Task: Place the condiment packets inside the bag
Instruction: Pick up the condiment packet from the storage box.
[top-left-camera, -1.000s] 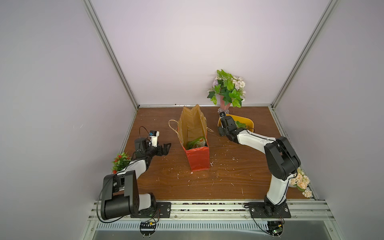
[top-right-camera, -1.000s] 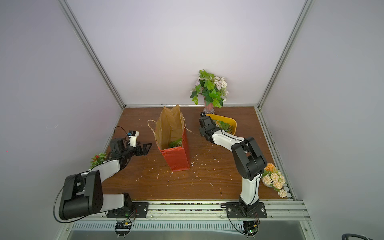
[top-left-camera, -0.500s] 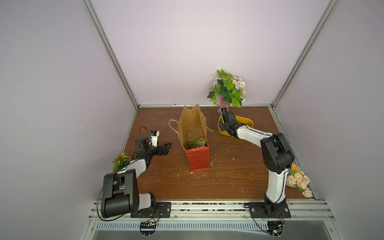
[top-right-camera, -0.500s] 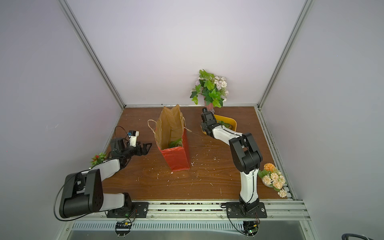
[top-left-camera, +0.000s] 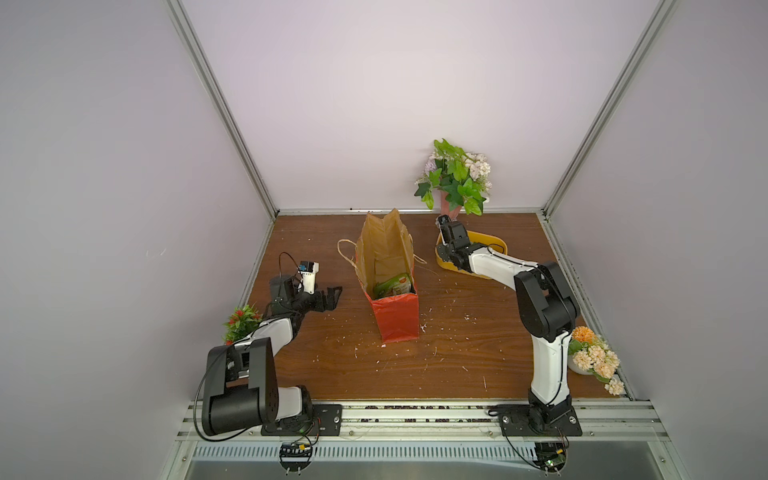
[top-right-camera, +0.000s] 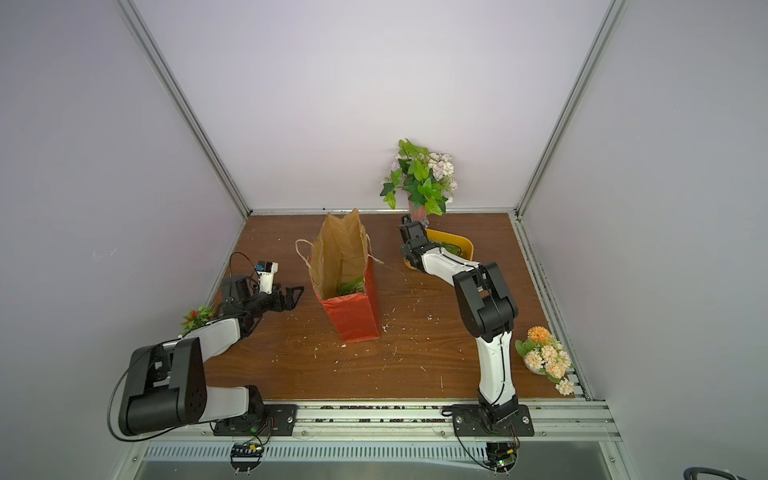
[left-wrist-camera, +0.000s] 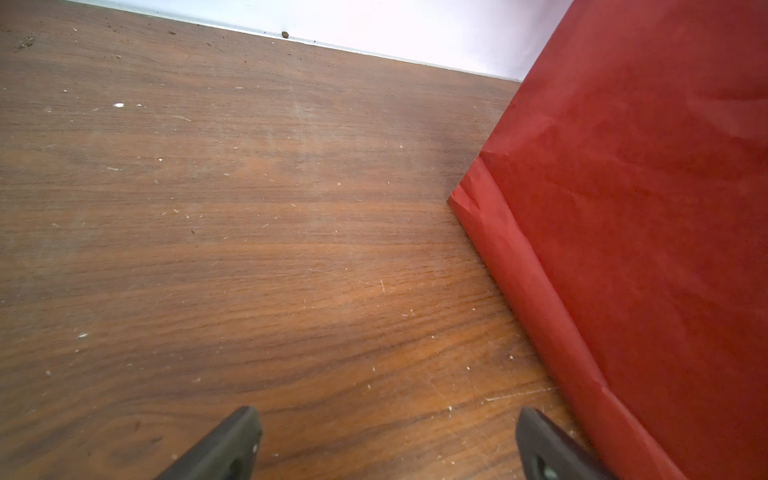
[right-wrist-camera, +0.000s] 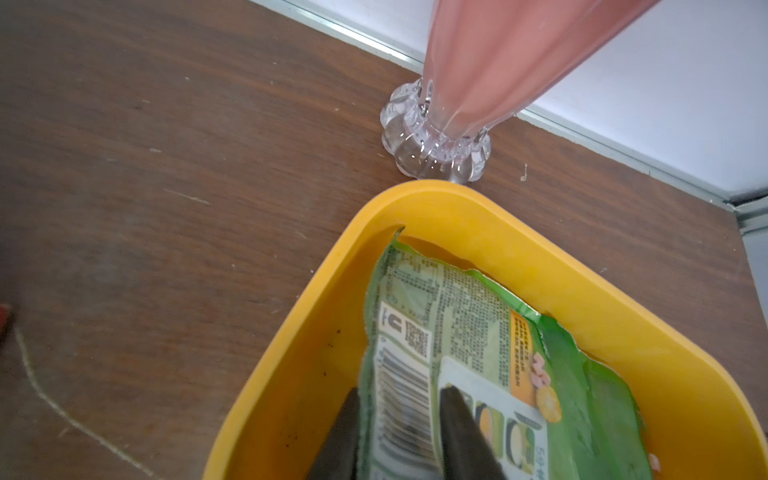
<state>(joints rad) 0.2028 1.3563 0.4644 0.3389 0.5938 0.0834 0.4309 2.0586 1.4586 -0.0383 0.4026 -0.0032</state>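
Bag (top-left-camera: 395, 320): stands upright at mid-counter (top-left-camera: 457, 353) with its mouth open upward, so packets can be dropped in from above.
Bagged packet (top-left-camera: 392, 284): one green packet lies at the bottom of the bag, visible through the mouth. That part of the task is judged done.
Tub (right-wrist-camera: 457, 199): yellow, right of the bag and a little behind it, apart from it. It serves as the stock of packets.
Packet (right-wrist-camera: 478, 332): green and crumpled, inside the tub. Its raised fold offers a grip.
Right hand (right-wrist-camera: 401, 399): reaches down into the tub. The jaws stand narrow, one on each side of the fold, pinching the packet, which is not yet clear of the tub.
Left hand (left-wrist-camera: 386, 415): low over the counter just left of the bag's base, jaws wide, holding nothing. It is judged to be standing by to steady the bag.
Vase (right-wrist-camera: 436, 149): pink with a clear foot, behind and right of the bag, beyond the tub's rim. Whether the two touch cannot be told.
Step in hand: securing the packet for the carry to the bag.
Risk: the light paper bag may tip if the packet strikes its edge.
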